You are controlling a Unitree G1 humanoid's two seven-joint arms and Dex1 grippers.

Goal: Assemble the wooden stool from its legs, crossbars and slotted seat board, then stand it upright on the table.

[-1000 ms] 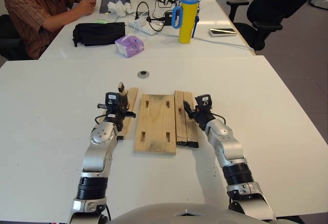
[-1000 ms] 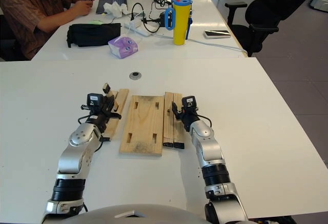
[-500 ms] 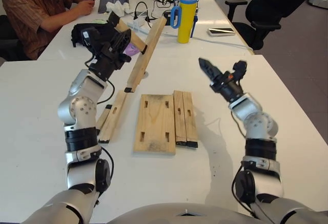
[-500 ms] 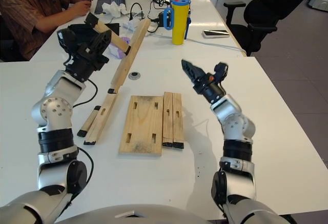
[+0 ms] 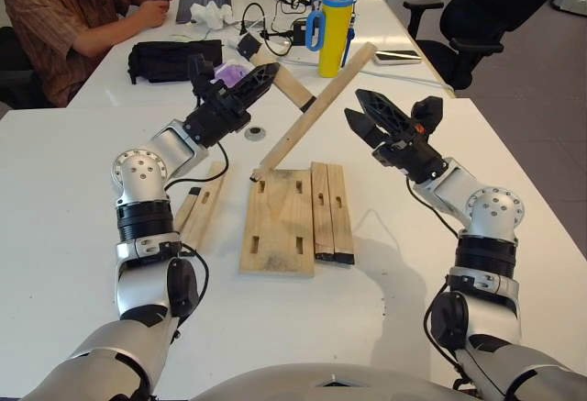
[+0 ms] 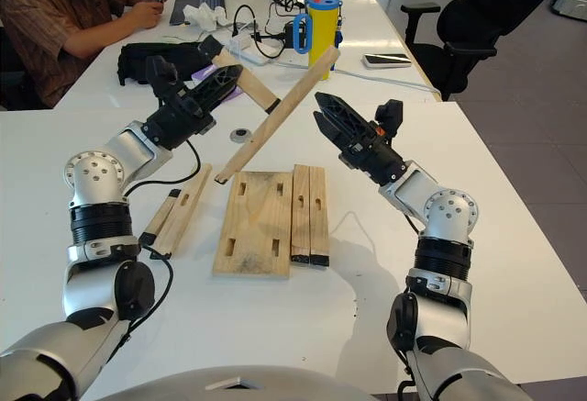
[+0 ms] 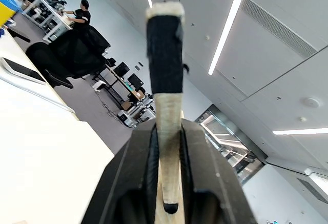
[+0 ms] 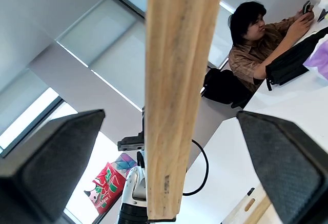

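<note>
My left gripper (image 5: 255, 80) is shut on a short wooden leg with a black tip (image 7: 165, 44), held in the air over the back of the table. A long wooden bar (image 5: 316, 112) is joined to that leg and slants down with its lower end in the air, clear of the slotted seat board (image 5: 278, 222), which lies flat. My right gripper (image 5: 394, 115) stands open beside the bar's upper half; in the right wrist view the bar (image 8: 179, 96) shows between its two fingers (image 8: 51, 167), untouched. Two loose bars (image 5: 330, 213) lie right of the board, and more pieces (image 5: 197, 213) lie left of it.
A round grommet (image 5: 255, 132) sits in the table behind the board. On the far table stand a yellow bottle (image 5: 335, 34), a black pouch (image 5: 174, 57), a phone (image 5: 397, 57) and cables. An office chair (image 5: 463, 29) stands at the back right.
My left gripper has swung the leg-and-bar piece to the right and up, so the bar's end now hangs clear of the seat board. My right gripper has risen from the table and opened wider beside the bar.
</note>
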